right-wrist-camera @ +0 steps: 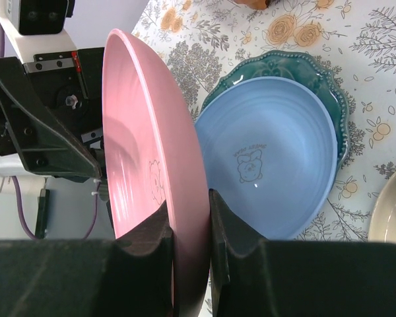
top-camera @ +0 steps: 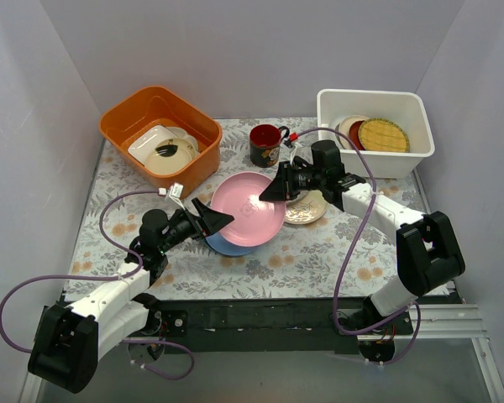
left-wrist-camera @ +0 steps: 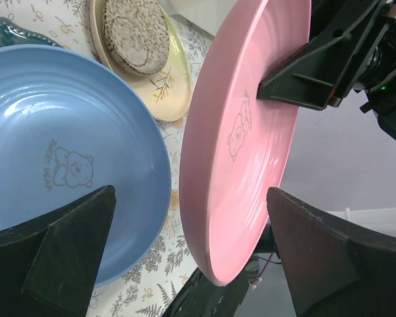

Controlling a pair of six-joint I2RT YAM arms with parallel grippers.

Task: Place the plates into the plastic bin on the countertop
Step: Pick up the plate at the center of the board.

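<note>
My right gripper (top-camera: 273, 191) is shut on the rim of the pink plate (top-camera: 248, 210) and holds it tilted up on edge above the countertop (top-camera: 319, 252); the right wrist view shows both fingers (right-wrist-camera: 221, 218) pinching the plate (right-wrist-camera: 138, 145). My left gripper (top-camera: 217, 220) is open, its fingers apart on either side of the pink plate's (left-wrist-camera: 244, 132) opposite edge. A blue plate (top-camera: 223, 245) lies below on a teal plate (right-wrist-camera: 317, 72). A cream plate (top-camera: 307, 208) carries a grey patterned plate (left-wrist-camera: 135, 33). The white plastic bin (top-camera: 378, 155) holds a yellow woven plate (top-camera: 383, 134) and others.
An orange tub (top-camera: 122, 138) with white dishes stands at the back left. A dark red-rimmed mug (top-camera: 267, 144) stands at the back centre, close behind my right gripper. Grey walls close in the table on three sides.
</note>
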